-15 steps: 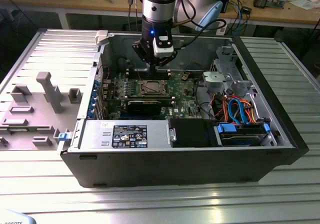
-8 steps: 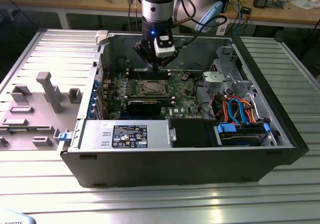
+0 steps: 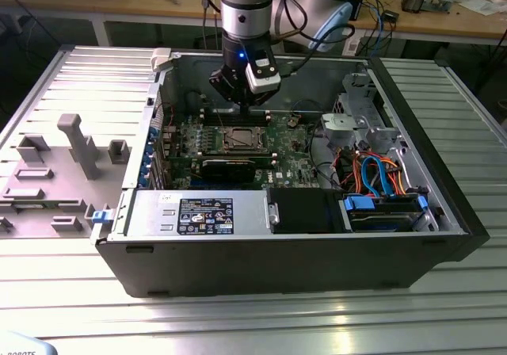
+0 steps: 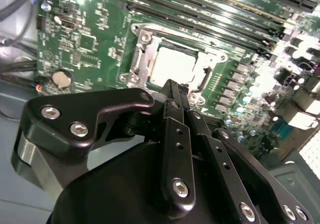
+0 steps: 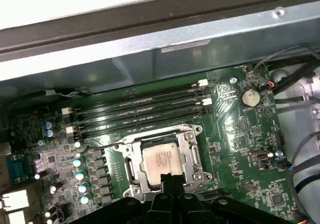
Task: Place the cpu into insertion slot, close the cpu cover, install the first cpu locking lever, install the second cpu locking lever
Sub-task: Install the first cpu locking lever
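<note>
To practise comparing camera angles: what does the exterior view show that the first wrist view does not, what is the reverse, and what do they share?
Exterior view: the grey robot arm, the silver power supply box, the blue and orange cables and the grey fixture tray on the exterior view's left. First wrist view: the round silver coin battery and the white latches on the long black memory slots. Shared: the green motherboard, the square silvery cpu framed by its silvery metal cpu cover, and the black gripper near it.

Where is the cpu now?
In both wrist views the cpu sits mid-motherboard, framed by the cover, beside the memory slots, just ahead of the gripper.
</note>
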